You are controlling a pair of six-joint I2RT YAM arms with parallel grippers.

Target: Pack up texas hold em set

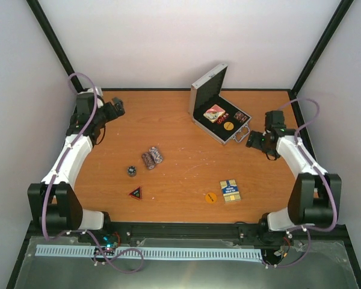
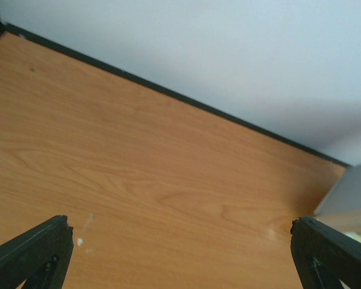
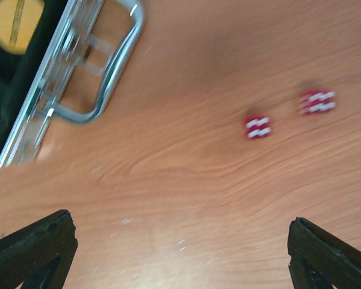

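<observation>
Dice look like the piece in play for the right arm. In its wrist view two red dice [image 3: 258,126] lie on the bare desk [image 3: 186,180] ahead of the right fingers [image 3: 39,247]. They sit off toward the right-hand finger's side, not centred in the gap, so I judge the wrist must shift that way before coming down. The two sit near one another but apart, along a line slanting up to the right. A cube has no long axis, so any closing direction should serve, one die at a time.

The right fingers are spread wide with nothing between them. The silver case [image 1: 219,111] stands open at the far right of the desk, its handle [image 3: 102,72] just to the left of those fingers, with an orange disc [image 3: 15,21] already in the black lining. The left fingers [image 2: 33,247] are also spread wide and empty, over bare wood at the far left.

Loose on the desk are the chip stacks [image 1: 151,158] and the triangle [image 1: 135,192], nearer the left arm. A second orange disc [image 1: 210,197] and the card deck [image 1: 230,190] lie nearer the right.
</observation>
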